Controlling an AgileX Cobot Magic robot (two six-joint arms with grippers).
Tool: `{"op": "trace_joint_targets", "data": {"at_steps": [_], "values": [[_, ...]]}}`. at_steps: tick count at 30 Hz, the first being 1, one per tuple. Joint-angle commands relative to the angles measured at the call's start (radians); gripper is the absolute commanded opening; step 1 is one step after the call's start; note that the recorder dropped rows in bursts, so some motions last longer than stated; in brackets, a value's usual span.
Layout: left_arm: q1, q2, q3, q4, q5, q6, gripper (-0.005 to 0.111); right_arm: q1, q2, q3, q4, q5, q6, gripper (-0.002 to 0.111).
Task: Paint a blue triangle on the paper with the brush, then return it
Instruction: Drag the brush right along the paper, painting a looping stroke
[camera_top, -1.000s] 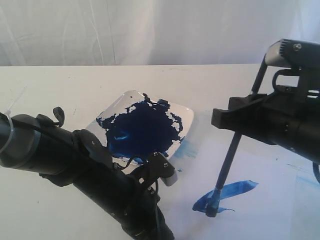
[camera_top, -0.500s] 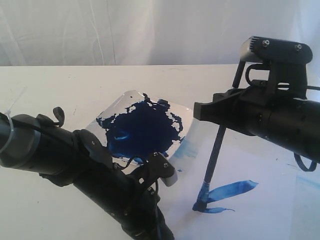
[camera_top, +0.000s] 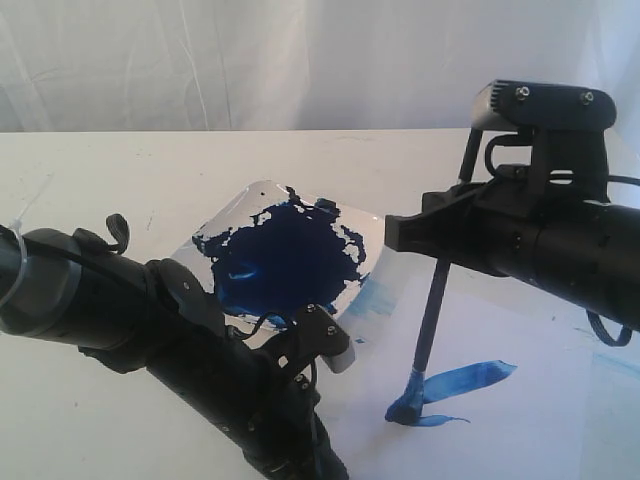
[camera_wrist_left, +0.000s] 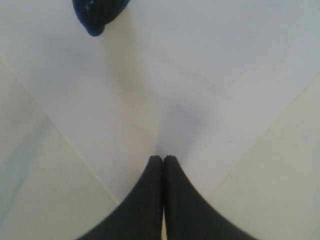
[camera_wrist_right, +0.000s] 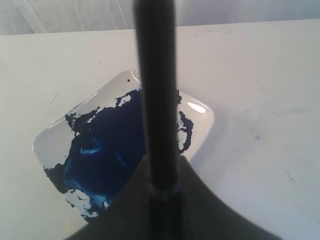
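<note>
Black-handled brush steeply tilted, blue-stained tip on paper, clamped in right pincer; left pincer clenched, empty.

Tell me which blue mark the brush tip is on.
The dark thick stroke; the pale smear beside the paint dish lies clear of the brush.

Matt black arms: the round left arm wears a white cable tie; the boxy right arm carries a black block with two screws and a grey end
</note>
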Motion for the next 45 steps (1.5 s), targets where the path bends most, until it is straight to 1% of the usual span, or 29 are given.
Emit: {"op": "trace_joint_targets", "data": {"at_steps": [1,10,13,16,17,18,31,45], "values": [[-0.005,0.004,0.007,-0.005,0.025,-0.006,0.000,0.001,-0.003,0.032,0.027,0.010,-0.011,0.000],[-0.005,0.004,0.007,-0.005,0.025,-0.006,0.000,0.001,-0.028,0.039,0.030,0.003,-0.029,0.000],[-0.005,0.004,0.007,-0.005,0.025,-0.006,0.000,0.001,-0.053,0.039,0.122,-0.024,-0.112,0.000],[-0.005,0.004,0.007,-0.005,0.025,-0.006,0.000,0.001,-0.080,0.039,0.304,-0.065,-0.292,0.000],[-0.005,0.004,0.007,-0.005,0.025,-0.006,0.000,0.001,-0.087,0.039,0.306,-0.076,-0.353,0.000],[-0.005,0.004,0.007,-0.005,0.025,-0.006,0.000,0.001,-0.095,0.044,0.306,-0.083,-0.369,0.000],[-0.005,0.004,0.007,-0.005,0.025,-0.006,0.000,0.001,-0.202,0.101,0.306,-0.119,-0.361,0.000],[-0.005,0.004,0.007,-0.005,0.025,-0.006,0.000,0.001,-0.212,0.108,0.306,-0.240,-0.372,0.000]]}}
